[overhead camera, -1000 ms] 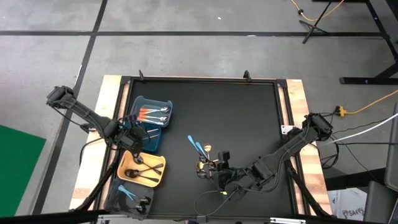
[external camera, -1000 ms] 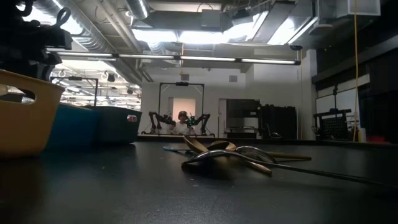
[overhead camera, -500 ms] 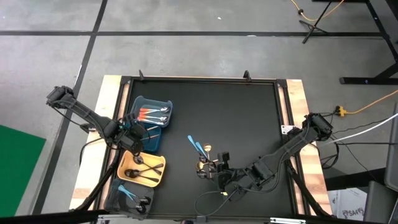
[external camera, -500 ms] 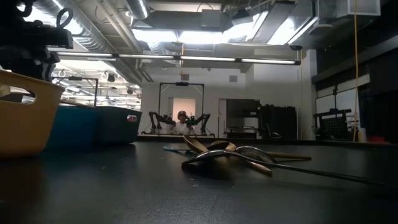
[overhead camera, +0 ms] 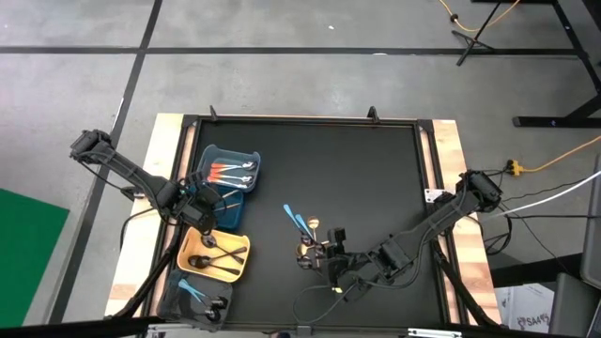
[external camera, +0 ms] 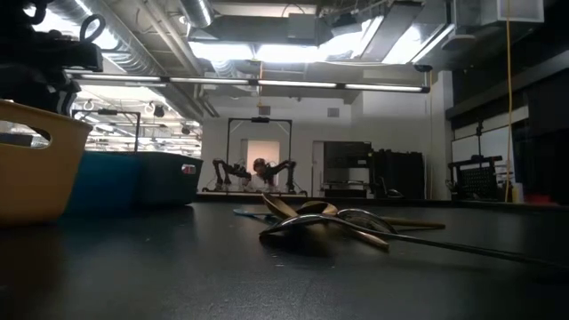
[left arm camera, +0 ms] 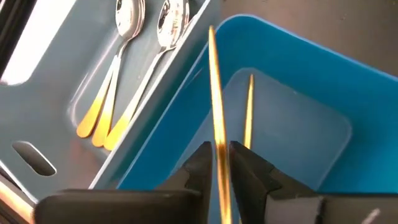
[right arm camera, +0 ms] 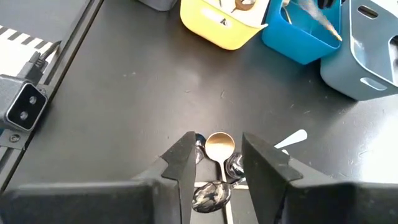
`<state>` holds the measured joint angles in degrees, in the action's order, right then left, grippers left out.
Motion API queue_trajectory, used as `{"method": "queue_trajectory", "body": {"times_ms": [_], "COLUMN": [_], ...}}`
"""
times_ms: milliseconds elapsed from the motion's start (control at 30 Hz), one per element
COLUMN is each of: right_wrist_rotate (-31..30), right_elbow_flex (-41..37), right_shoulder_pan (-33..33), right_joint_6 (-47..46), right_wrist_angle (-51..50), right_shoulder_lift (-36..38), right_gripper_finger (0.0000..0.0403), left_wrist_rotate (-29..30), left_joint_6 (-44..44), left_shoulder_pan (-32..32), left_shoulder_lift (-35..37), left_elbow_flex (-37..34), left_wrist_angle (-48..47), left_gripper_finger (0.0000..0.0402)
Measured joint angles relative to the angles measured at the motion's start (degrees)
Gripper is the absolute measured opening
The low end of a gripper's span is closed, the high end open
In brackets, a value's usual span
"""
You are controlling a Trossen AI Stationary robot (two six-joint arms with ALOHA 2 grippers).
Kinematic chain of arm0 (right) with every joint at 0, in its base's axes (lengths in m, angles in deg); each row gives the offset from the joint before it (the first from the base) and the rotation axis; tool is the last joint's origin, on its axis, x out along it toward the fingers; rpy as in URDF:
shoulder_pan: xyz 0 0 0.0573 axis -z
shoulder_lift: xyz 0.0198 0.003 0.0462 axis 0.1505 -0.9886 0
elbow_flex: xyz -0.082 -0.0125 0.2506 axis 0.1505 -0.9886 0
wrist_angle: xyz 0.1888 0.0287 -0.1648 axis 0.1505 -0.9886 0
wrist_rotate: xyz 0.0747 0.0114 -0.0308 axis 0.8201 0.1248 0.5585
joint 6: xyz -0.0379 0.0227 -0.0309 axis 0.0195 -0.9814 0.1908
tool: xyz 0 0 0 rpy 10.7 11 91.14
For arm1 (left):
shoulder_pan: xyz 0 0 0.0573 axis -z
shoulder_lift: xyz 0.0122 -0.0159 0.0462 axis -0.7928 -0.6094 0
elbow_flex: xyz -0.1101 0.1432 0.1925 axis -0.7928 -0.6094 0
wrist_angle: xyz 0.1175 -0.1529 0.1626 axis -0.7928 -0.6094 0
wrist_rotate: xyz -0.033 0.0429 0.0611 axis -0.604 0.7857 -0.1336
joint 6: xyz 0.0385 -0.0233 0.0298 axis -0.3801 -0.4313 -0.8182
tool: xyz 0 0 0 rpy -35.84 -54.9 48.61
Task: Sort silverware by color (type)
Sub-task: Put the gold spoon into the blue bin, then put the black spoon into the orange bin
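Observation:
My left gripper (overhead camera: 207,203) hangs over the bright blue bin (left arm camera: 311,74), shut on a thin gold piece of silverware (left arm camera: 214,93) that stands steeply over the bin's rim. A second gold handle (left arm camera: 249,112) shows inside that bin. My right gripper (right arm camera: 217,168) stands open, slanting down over a small pile of gold and silver spoons (overhead camera: 308,252) on the black mat near the table's middle; a gold spoon bowl (right arm camera: 219,146) shows between its fingers, untouched. Two light blue pieces (overhead camera: 298,220) lie just beyond the pile. My left gripper pinches the gold piece's thin handle (left arm camera: 219,163) between its two fingers, which lie across it and slant down from the table's left side. The piece is lifted clear; its long end (left arm camera: 211,37) points on past the fingers, above the blue bin's rim.
A grey-blue bin (overhead camera: 246,158) with orange-handled spoons (left arm camera: 118,93) stands at the far left, a yellow bin (overhead camera: 237,272) with black pieces nearer, and a dark bin (overhead camera: 184,302) with light blue pieces at the near edge. The mat's far and right parts are bare.
My left gripper has rolled a little about its own line over the blue bin, without shifting place. My right gripper has kept still above the pile.

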<state>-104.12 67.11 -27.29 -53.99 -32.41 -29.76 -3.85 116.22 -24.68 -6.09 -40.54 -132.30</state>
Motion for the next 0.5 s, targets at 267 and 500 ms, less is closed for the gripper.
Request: {"method": "queue_trajectory", "body": {"times_ms": [267,500], "right_wrist_rotate": [0.0,1.2], "right_elbow_flex": [0.0,0.0], "right_shoulder_pan": [0.0,0.0], "right_joint_6": [-8.9,-26.5], "right_wrist_angle": [1.5,2.2], "right_shoulder_lift": [0.0,-2.4], "right_gripper_finger": [0.0117,0.0117], "left_wrist_rotate": [0.0,0.1], "left_joint_6": [0.6,0.6], "left_shoulder_pan": [0.0,0.0], "left_shoulder_lift": [0.0,0.0], "left_elbow_flex": [0.0,0.0], "left_wrist_angle": [0.0,0.0], "left_gripper_finger": [0.0095,0.0097]}}
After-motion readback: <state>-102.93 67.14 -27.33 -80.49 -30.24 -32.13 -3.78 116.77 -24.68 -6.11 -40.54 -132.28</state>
